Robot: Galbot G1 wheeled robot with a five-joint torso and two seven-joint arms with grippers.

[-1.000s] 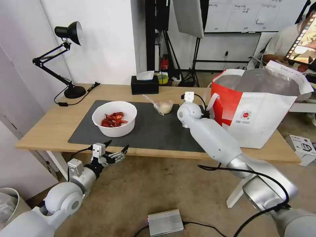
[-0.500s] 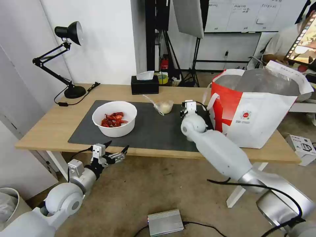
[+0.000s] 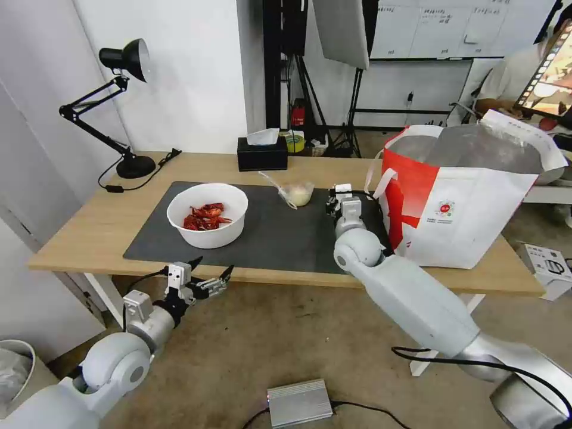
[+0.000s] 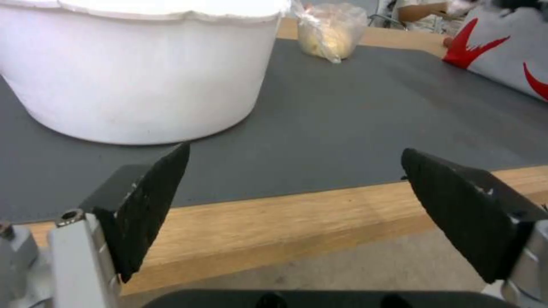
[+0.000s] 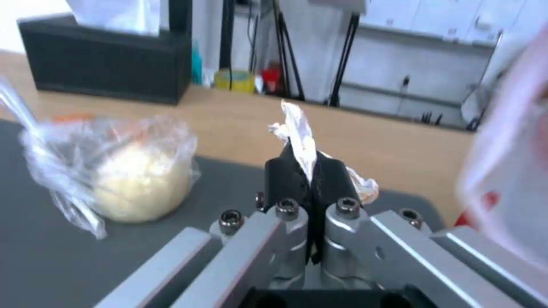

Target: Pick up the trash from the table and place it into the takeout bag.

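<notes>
My right gripper (image 3: 341, 199) hovers low over the dark mat (image 3: 280, 235) beside the takeout bag (image 3: 471, 196), shut on a crumpled white tissue (image 5: 301, 130) that sticks up between its fingers (image 5: 285, 175). The white bowl of red crayfish shells (image 3: 207, 214) stands on the mat's left half. A small clear cup in wrinkled plastic with pale contents (image 3: 297, 193) sits at the mat's back edge, left of the right gripper (image 5: 308, 169). My left gripper (image 3: 213, 266) hangs open just off the table's front edge (image 4: 274, 222), slightly above the table top, in front of the bowl (image 4: 137, 68).
A black tissue box (image 3: 261, 154) stands at the table's back edge behind the cup. A black desk lamp (image 3: 122, 113) occupies the back left corner with its cord on the wood. A grey metal box (image 3: 299, 402) lies on the floor.
The right arm has drawn back toward me and its elbow has dropped, bringing the wrist and shut gripper nearer over the mat beside the bag. The left arm has stayed put.
</notes>
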